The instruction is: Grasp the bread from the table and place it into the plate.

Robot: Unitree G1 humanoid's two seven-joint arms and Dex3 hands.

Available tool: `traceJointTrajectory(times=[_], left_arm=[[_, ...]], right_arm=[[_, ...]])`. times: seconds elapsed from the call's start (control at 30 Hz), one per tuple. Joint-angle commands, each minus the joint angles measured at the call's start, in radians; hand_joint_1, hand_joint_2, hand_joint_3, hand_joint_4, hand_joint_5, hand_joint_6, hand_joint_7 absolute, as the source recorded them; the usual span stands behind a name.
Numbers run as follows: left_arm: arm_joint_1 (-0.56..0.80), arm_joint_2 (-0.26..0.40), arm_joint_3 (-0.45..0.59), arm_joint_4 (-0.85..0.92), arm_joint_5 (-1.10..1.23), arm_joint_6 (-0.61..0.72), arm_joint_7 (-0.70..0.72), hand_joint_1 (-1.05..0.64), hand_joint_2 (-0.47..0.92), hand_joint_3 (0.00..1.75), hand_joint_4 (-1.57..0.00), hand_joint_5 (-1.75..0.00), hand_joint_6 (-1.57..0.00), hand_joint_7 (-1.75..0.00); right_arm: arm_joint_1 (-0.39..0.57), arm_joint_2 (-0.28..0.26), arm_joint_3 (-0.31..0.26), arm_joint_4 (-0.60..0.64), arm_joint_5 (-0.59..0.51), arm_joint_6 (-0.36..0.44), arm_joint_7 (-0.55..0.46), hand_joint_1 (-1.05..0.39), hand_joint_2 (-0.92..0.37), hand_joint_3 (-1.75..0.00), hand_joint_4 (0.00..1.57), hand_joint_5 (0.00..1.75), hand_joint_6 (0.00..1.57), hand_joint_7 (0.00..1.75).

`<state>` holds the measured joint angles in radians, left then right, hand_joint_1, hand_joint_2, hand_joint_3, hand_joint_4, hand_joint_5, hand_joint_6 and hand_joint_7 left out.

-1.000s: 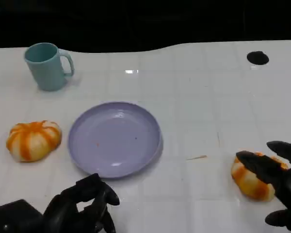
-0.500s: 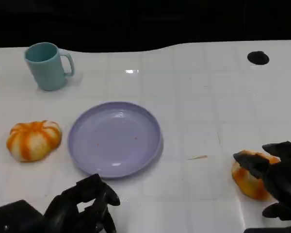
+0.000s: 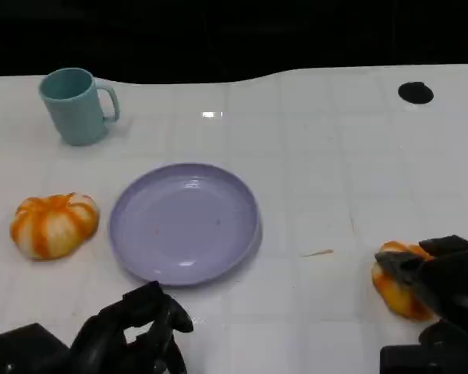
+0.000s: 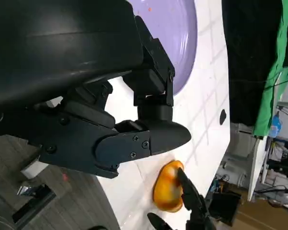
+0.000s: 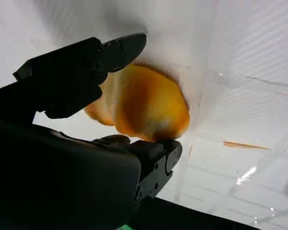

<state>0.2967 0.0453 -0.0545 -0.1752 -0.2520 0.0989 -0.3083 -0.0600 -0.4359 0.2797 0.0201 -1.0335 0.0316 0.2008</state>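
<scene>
In the head view, the right hand (image 3: pixel 441 284) curls over a bread (image 3: pixel 399 287) at the white counter's (image 3: pixel 335 171) near right, fingers on both sides of it. The left hand (image 3: pixel 132 331) rests near the front edge, fingers curled in on nothing, just before the purple plate (image 3: pixel 184 222). A second bread (image 3: pixel 53 224) lies left of the plate, a teal mug (image 3: pixel 76 105) beyond. The right wrist view shows fingers (image 5: pixel 81 72) still open around the bread (image 5: pixel 144 103).
</scene>
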Motion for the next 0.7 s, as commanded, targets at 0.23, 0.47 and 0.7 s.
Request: traceJointTrajectory(times=[0.23,0.47,0.7], left_arm=[[0.010,0.008,0.001,-0.015,0.005,-0.007,0.002,-0.72,0.92,0.55,-0.81,-1.75,-0.68,-1.48],[0.014,0.004,0.000,-0.021,0.005,-0.004,0.007,-0.72,0.92,0.54,-0.81,-1.75,-0.69,-1.46],[0.012,0.001,-0.002,-0.017,0.004,-0.008,0.003,-0.73,0.92,0.54,-0.81,-1.75,-0.70,-1.46]], right_arm=[[-0.078,-0.017,0.033,0.174,0.023,-0.033,-0.217,-0.22,-0.87,-0.01,0.92,0.26,0.89,0.10],[-0.104,-0.027,0.033,0.270,0.105,-0.133,-0.385,-0.14,-0.91,-0.07,0.91,1.68,1.40,0.12],[-0.117,-0.027,0.025,0.309,0.127,-0.178,-0.486,-0.10,-0.75,-0.33,0.86,1.75,0.75,1.61]])
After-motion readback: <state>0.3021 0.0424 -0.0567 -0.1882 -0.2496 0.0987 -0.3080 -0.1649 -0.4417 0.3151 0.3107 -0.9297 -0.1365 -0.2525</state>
